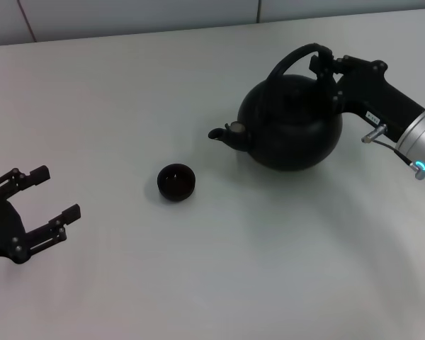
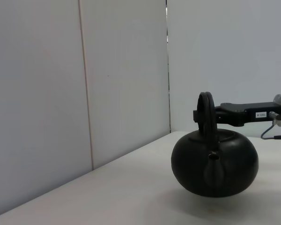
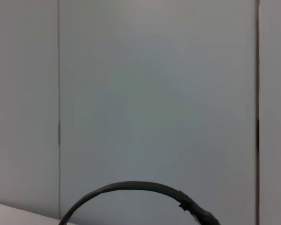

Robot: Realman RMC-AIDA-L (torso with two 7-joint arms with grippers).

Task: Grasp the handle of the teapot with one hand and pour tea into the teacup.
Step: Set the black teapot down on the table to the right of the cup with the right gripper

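Parked at the near left edge of the white counter (image 1: 127, 283), the robot's left hand (image 1: 48, 198) rests idle with its fingers spread open, well apart from the work. Near the middle of the counter sits the tiny black teacup (image 1: 176, 181), upright. Just beyond it, to the right, the round black teapot (image 1: 290, 127) hangs tilted, its short spout (image 1: 227, 134) pointing toward the teacup but stopping short of it, beside rather than above the rim. The right hand (image 1: 327, 65) reaches in from the right side and is clamped around the handle (image 1: 290, 60) near its far end, where the arch meets the fingers. From the left wrist view, the pot's underside appears clear of the counter, which suggests it is lifted. The grasp looks done and the pot carried partway; what seems left is to lower the pot onto the counter and let go of it. The right wrist view shows only the handle's arch against the wall (image 3: 154, 93).
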